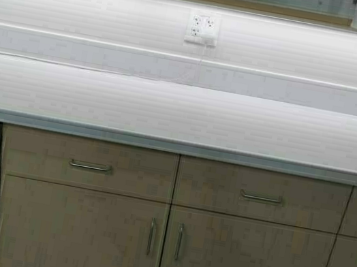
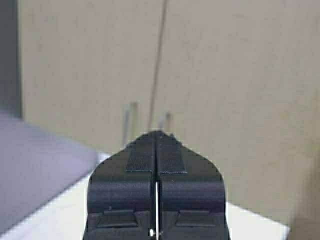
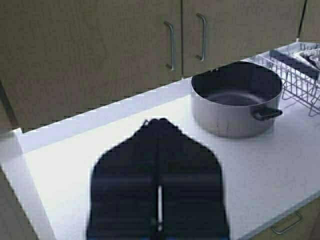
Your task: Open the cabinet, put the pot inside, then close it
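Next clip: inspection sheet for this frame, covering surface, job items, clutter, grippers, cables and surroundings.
Surface: white counter, bare in the high view.
Job's things: pot upright on the counter, empty; upper cabinet doors open.
Clutter: wire rack beside the pot.
Grippers: left gripper jaws shut, facing the cabinet handles; right gripper jaws shut, short of the pot.
Cables: thin cord down from the outlet.
Surroundings: base drawers and doors closed.

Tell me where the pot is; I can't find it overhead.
Right wrist view: the pot sits on the white countertop, below the cabinet handles, beside a wire rack.
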You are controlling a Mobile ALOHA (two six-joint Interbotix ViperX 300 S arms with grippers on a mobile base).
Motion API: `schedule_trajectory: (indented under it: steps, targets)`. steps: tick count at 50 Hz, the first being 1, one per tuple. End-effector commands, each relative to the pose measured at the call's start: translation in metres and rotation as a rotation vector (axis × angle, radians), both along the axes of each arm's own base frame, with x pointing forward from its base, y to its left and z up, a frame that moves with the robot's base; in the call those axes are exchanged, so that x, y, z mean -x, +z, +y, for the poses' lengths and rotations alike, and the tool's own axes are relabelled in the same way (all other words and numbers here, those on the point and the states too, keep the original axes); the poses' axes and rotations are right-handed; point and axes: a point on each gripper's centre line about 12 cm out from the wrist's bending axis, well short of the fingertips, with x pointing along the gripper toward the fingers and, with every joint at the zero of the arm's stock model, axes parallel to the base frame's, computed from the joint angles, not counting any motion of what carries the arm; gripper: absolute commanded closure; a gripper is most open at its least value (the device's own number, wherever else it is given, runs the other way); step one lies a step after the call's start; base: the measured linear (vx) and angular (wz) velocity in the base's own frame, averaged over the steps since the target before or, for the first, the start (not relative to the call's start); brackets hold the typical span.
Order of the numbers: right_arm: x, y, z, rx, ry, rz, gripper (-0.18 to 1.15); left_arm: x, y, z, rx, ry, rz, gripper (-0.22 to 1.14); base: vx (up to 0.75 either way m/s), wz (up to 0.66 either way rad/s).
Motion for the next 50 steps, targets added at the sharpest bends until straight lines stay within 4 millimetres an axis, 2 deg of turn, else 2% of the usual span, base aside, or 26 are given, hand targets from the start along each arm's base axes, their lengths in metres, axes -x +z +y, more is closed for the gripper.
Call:
schedule_trajectory:
  steps: [1,8,14,19,26,37,44,50]
  targets:
    - [0.004,0.014,0.013,0.009,0.025,-0.034,0.91,-0.006,0.019,-0.028,-0.023,-0.049,-0.038,0.88,0.03,0.00]
    - [-0.003,0.016,0.033,0.014,0.071,-0.036,0.91,-0.016,0.019,-0.062,-0.017,-0.116,-0.023,0.88,0.02,-0.01]
    - [-0.007,0.020,0.066,0.020,0.143,-0.039,0.91,-0.017,0.027,-0.101,-0.025,-0.184,-0.020,0.88,0.01,0.02]
    - [-0.008,0.025,0.100,0.026,0.217,-0.048,0.91,-0.010,0.034,-0.139,-0.038,-0.247,-0.016,0.88,0.00,0.02]
    - [-0.004,0.035,0.133,0.036,0.289,-0.073,0.91,0.013,0.046,-0.186,-0.059,-0.324,-0.020,0.88,0.00,0.01]
    - [0.024,0.044,0.168,0.046,0.367,-0.092,0.91,0.063,0.048,-0.233,-0.058,-0.413,-0.015,0.88,0.00,0.00]
    - [0.046,0.023,0.182,0.038,0.401,-0.044,0.91,0.100,0.030,-0.258,-0.051,-0.469,0.015,0.88,0.02,-0.03]
    - [0.061,0.000,0.209,0.042,0.477,0.007,0.91,0.122,0.010,-0.270,-0.048,-0.497,0.018,0.88,0.04,-0.02]
